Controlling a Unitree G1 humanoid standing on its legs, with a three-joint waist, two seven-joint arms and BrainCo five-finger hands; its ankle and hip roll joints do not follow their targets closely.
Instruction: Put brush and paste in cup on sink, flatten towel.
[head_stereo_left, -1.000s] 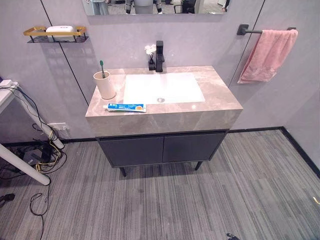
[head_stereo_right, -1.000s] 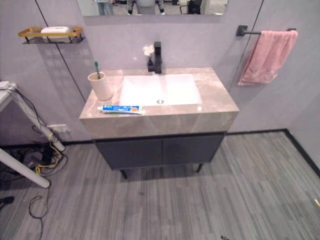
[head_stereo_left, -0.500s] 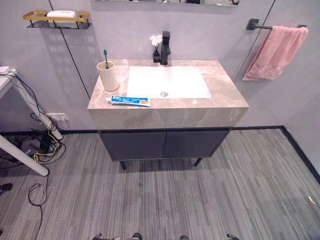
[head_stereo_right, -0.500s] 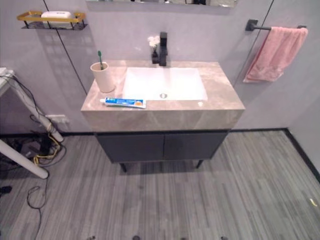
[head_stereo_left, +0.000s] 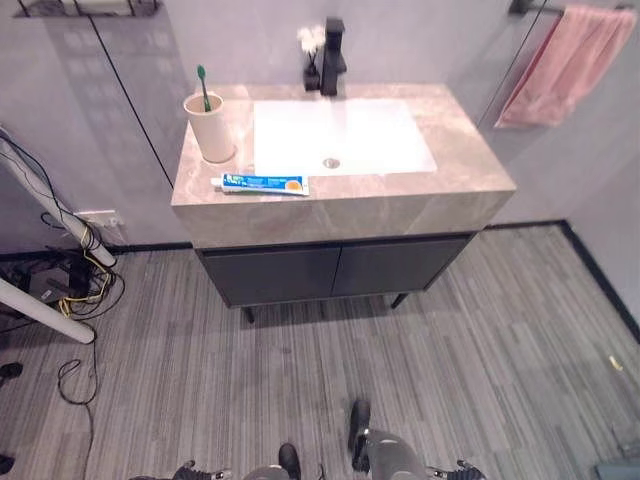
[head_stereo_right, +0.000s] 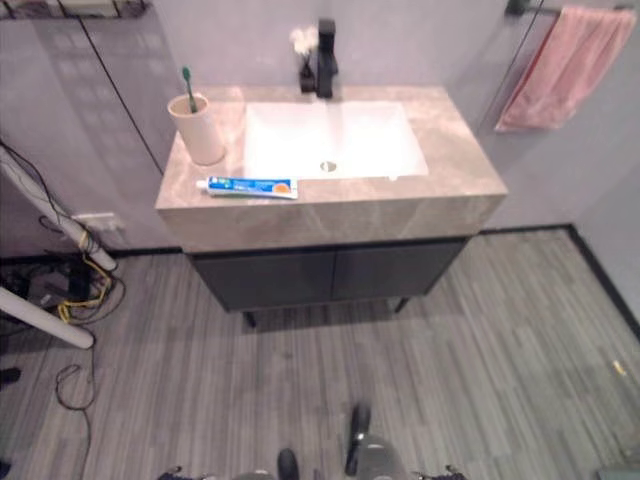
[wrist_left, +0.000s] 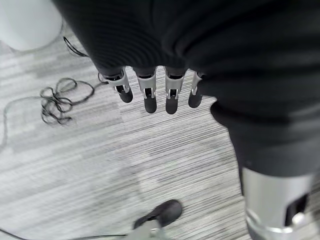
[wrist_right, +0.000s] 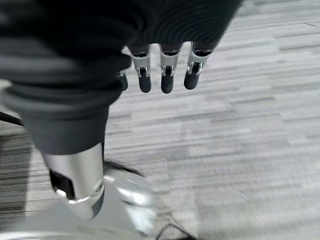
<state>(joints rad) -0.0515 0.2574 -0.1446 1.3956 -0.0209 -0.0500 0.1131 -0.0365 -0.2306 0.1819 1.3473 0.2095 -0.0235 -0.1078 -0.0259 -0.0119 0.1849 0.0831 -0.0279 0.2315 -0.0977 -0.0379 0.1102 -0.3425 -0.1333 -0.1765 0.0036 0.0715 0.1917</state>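
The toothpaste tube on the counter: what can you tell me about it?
The blue and white toothpaste tube has an orange patch near one end. It lies flat near the front edge of the beige marble-look counter, in front of the white basin and the beige cup, apart from both. Nothing holds it.

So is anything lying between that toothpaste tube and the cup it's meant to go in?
Nothing visible. The toothpaste tube lies flat near the counter's front edge, and the cup, already holding the toothbrush, stands just behind it with bare countertop between them.
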